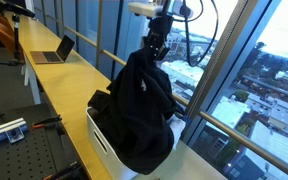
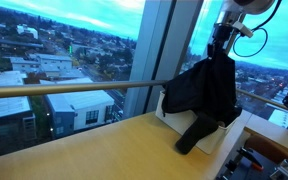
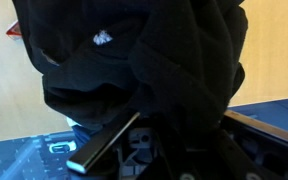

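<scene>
Arm (image 1: 144,8) raised high, gripper (image 1: 156,50) pointing straight down beneath it, jaws clamped shut

Cool daylight through tall windows, bluish cast, dim wrist view, dark cloth underexposed, slight softness

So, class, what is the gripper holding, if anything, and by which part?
The gripper holds a black garment by a bunched fold at its top; the rest drapes down onto a white bin.

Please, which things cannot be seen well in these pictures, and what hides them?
- Gripper fingertips: both exterior views, buried in the black garment.
- White bin inside: exterior view, garment covers it.
- Wrist view: garment fills it, dark and blurred.
- Laptop screen: exterior view, too small.
</scene>
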Motion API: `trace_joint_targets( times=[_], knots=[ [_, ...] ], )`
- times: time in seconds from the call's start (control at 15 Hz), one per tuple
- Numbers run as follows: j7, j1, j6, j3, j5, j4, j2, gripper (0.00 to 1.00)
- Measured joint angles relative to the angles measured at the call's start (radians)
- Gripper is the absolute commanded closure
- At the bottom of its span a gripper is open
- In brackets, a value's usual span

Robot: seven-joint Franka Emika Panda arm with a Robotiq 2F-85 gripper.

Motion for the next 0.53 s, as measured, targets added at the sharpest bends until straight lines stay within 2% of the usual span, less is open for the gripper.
trace_joint_targets(
  times=[0.27, 0.53],
  knots=[
    [-0.002, 0.044, 0.269, -0.024, -0.011, -0.225, -0.021, 0.98],
    [-0.004, 0.052, 0.399, -0.074, -0.034, -0.364, -0.01, 0.98]
  ],
)
